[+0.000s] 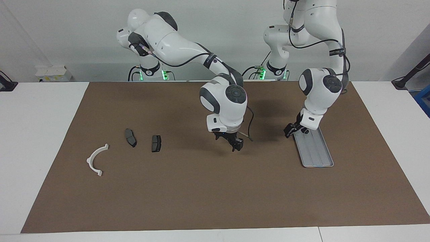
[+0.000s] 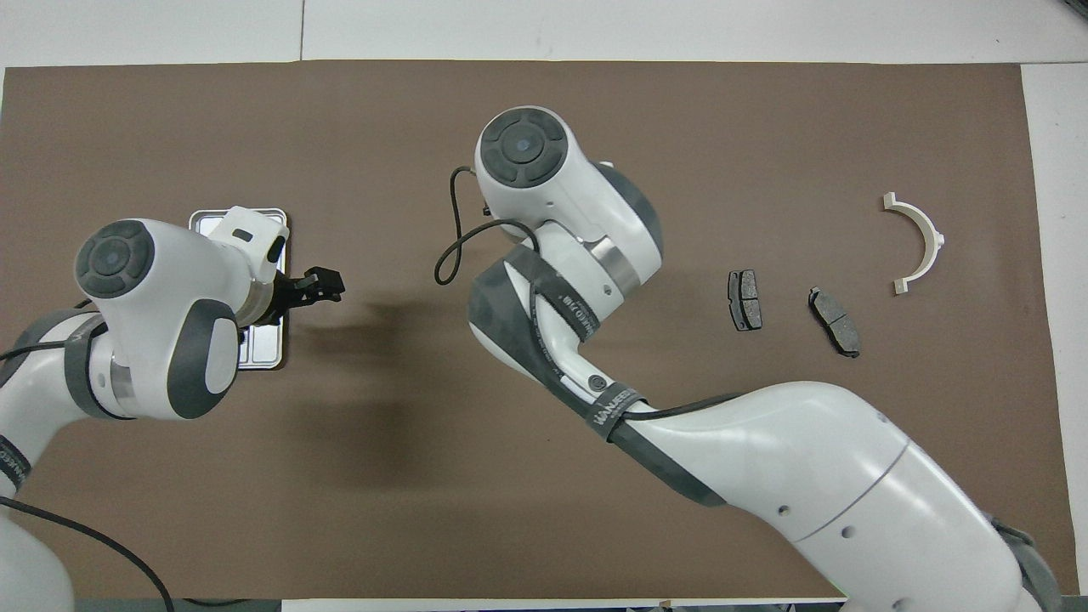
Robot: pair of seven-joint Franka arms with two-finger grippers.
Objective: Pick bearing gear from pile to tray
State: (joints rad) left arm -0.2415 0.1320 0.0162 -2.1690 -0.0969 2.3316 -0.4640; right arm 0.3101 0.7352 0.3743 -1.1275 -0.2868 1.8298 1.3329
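L gripper (image 1: 295,129) spread, over tray (image 1: 319,156) edge; R gripper (image 1: 235,144) state unclear, over mat (image 1: 201,188) centre.

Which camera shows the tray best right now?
The facing view: nearly the whole tray shows, grooves included. Overhead, the left arm covers most of it, leaving only parts of its rim.

right arm's black strap (image 2: 614,406): you can read "WANEED", partly legible
second strap (image 2: 565,310): lettering you cannot make out
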